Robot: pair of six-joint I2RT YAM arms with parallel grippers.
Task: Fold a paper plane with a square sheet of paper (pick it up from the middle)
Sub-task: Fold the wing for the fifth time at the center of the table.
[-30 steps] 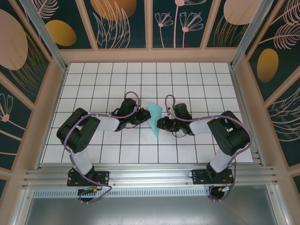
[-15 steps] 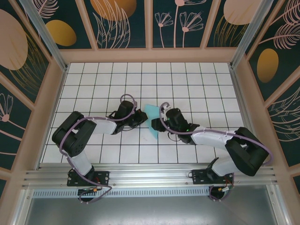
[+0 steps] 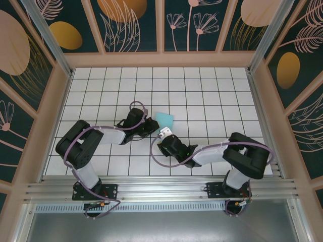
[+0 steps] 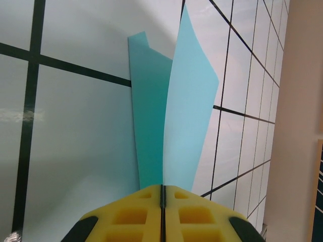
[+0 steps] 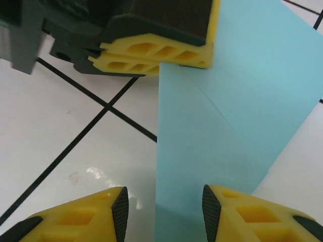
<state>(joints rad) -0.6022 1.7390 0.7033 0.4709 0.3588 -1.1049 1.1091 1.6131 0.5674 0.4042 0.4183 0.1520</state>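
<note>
Closest to the near edge of the table (image 3: 101, 85), the right hand (image 5: 164, 201) lies low over the tiles with its fingers apart. The near end of the paper (image 5: 227, 101) sits in the gap between them. One finger is clear of the paper's edge; I cannot tell whether the other touches it. The paper is light cyan and partly folded, with a slanting crease, and lies about the middle of the table, well away from every edge. Just beyond, toward the left edge, the left hand (image 4: 162, 190) is clamped on the paper, pads pressed together on its fold, two flaps fanning out past them
</note>
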